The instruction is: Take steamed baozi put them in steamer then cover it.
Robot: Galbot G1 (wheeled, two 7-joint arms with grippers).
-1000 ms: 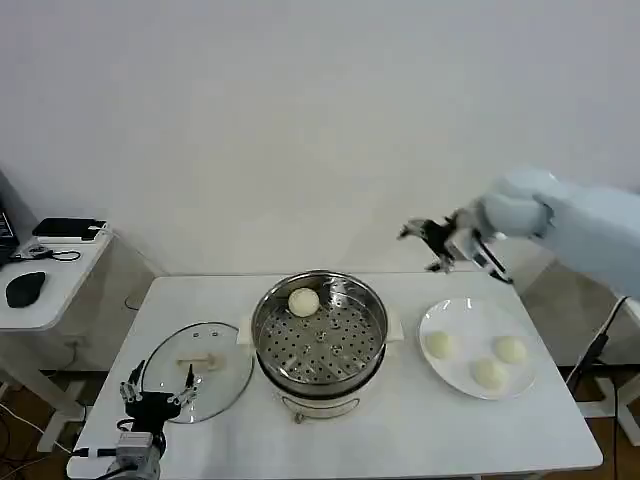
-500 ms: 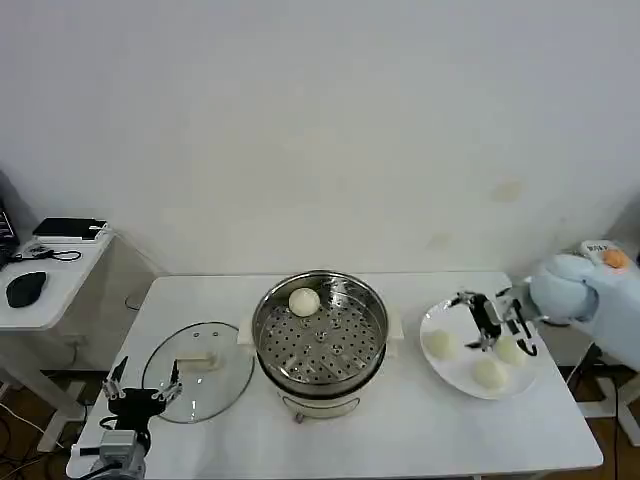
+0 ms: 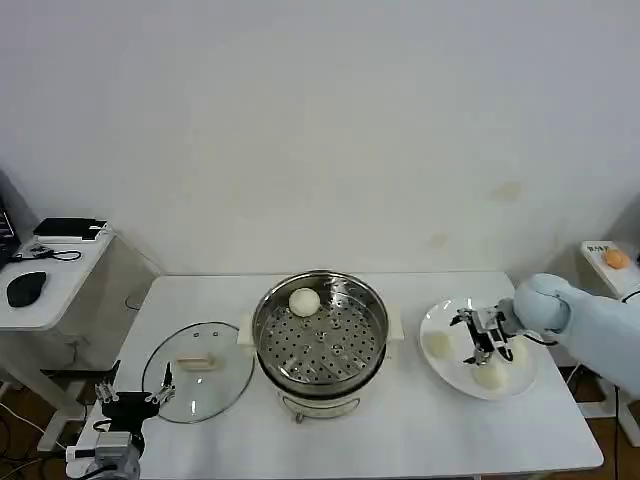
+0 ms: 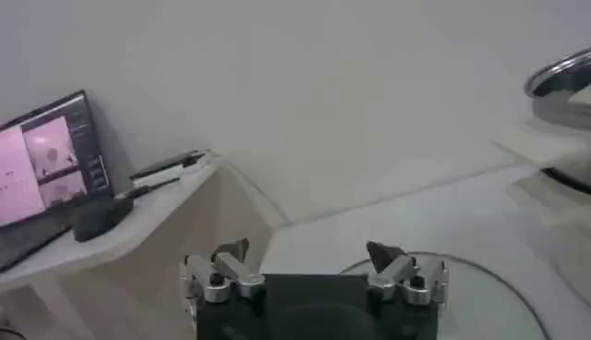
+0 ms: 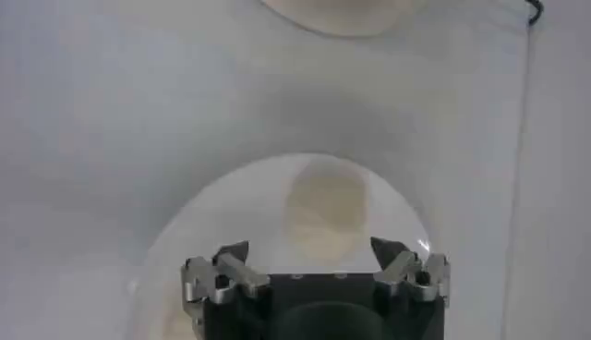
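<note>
3 steamed baozi [image 3: 438, 343] on the white plate [image 3: 450, 372], 1 already in the steamer [image 3: 320, 332]. Right gripper [image 3: 484, 336] over the plate, fingers spread, empty. Probably soft, light, squashable: best pinched gently across the middle. Left gripper [image 3: 131, 397] idle, released, beside the cover [image 3: 197, 371].

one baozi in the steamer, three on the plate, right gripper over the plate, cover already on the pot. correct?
Not quite: the cover is not on the pot. The head view shows it lying flat on the table, on the robot's left of the open steamer. The rest holds: one baozi sits in the steamer, three remain on the plate, and the right gripper hangs over the plate, jaws open.
</note>
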